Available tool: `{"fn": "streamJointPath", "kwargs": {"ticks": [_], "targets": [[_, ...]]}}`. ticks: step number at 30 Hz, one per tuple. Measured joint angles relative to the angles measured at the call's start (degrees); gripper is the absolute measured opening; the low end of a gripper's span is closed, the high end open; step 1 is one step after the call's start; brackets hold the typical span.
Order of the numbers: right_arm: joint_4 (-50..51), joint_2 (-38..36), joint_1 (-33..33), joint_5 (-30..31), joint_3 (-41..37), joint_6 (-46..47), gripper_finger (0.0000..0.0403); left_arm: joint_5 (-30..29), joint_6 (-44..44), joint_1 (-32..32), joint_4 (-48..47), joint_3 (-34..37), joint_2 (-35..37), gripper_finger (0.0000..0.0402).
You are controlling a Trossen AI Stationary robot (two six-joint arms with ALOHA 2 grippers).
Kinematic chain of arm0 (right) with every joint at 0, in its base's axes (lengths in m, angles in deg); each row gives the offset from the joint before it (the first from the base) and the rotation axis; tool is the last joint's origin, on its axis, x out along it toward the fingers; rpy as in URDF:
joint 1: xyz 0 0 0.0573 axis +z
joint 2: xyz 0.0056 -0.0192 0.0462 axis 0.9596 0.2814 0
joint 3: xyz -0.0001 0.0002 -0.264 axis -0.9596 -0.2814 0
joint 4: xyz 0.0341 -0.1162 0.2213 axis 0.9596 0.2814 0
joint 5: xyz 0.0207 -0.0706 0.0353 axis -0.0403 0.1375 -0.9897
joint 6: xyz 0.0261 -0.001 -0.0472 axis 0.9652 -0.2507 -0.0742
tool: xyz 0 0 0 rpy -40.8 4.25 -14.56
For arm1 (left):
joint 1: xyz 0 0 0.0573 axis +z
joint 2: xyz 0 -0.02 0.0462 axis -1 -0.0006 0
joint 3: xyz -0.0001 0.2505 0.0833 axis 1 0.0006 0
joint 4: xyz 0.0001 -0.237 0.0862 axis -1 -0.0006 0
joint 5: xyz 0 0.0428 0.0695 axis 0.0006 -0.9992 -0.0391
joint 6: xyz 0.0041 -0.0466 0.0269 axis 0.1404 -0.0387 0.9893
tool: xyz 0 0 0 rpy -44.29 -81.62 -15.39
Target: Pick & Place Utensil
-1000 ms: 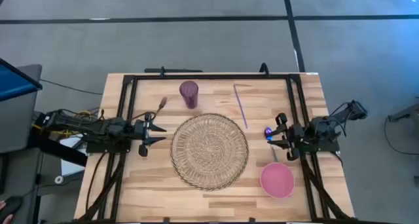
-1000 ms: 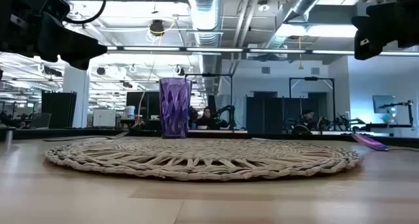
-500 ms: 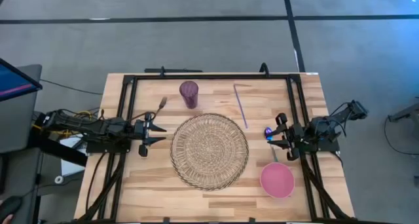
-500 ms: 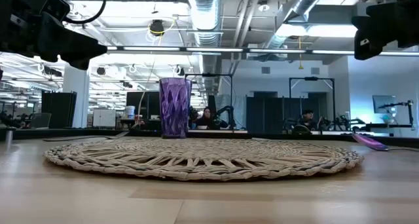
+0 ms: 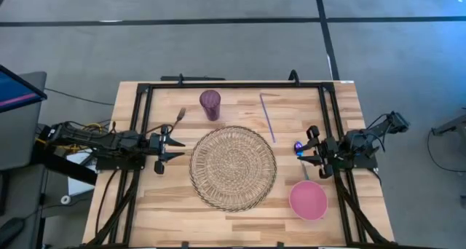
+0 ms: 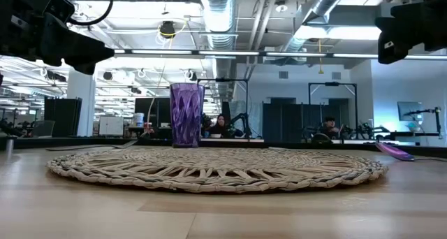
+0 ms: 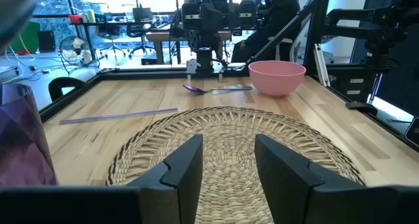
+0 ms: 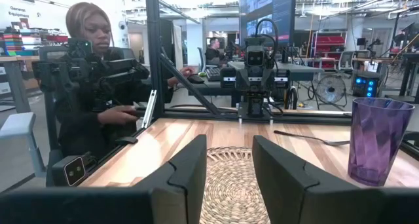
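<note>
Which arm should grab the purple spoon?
Right. The spoon lies just in front of the right gripper, next to the pink bowl; the left gripper waits across the woven mat.

In the left wrist view, the purple cup (image 7: 19,135) is cut off by the left edge. In the low view, only 1 end of the purple spoon (image 6: 395,151) shows at right; both arms run off the top corners.

Purple cup (image 5: 210,103), pink bowl (image 5: 308,199)
</note>
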Motion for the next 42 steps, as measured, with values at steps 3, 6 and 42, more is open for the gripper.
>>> {"fn": "streamJointPath", "kwargs": {"ticks": [3,6,42], "targets": [[0.0,0.0,0.0,0.0,0.0,0.0,0.0118,0.0,0.0,0.0,0.0,0.0,0.0,0.014],[0.0,0.0,0.0,0.0,0.0,0.0,0.0118,0.0,0.0,0.0,0.0,0.0,0.0,0.014],[0.0,0.0,0.0,0.0,0.0,0.0,0.0118,0.0,0.0,0.0,0.0,0.0,0.0,0.014]]}}
